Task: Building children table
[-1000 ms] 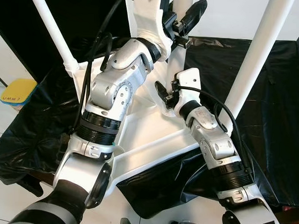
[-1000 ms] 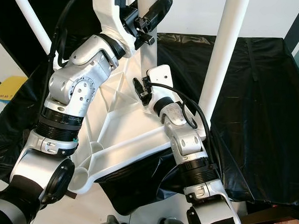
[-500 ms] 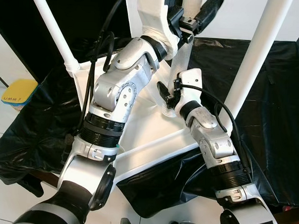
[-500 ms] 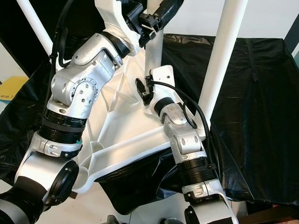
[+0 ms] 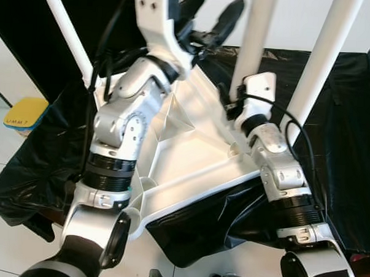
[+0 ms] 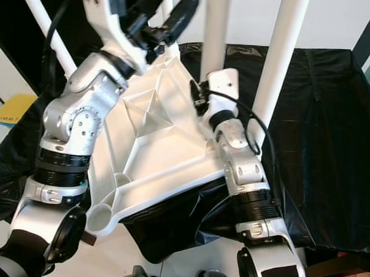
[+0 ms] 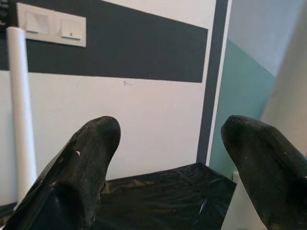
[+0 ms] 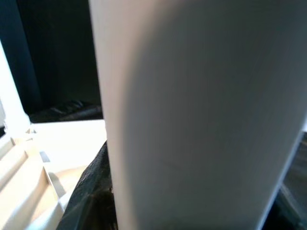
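The white plastic table top (image 5: 191, 145) lies upside down on a black sheet. A white leg (image 5: 256, 37) is held upright near its right edge. My right gripper (image 5: 231, 104) is shut on the bottom of this leg; in the right wrist view the leg (image 8: 201, 120) sits very close, with one black finger (image 8: 88, 201) beside it. My left gripper (image 5: 209, 17) is open, held high just to the left of the leg and apart from it. In the left wrist view the left gripper (image 7: 168, 158) holds nothing between its fingers.
Two more white legs stand up from the table, one at the right (image 5: 326, 59) and one at the left (image 5: 64, 32). The black sheet (image 5: 339, 121) covers the work surface. A yellow object (image 5: 25, 112) lies on the floor to the left.
The left gripper has let go of the middle leg and moved off to its left. The leg has shifted to the right, with the right gripper staying on its base.
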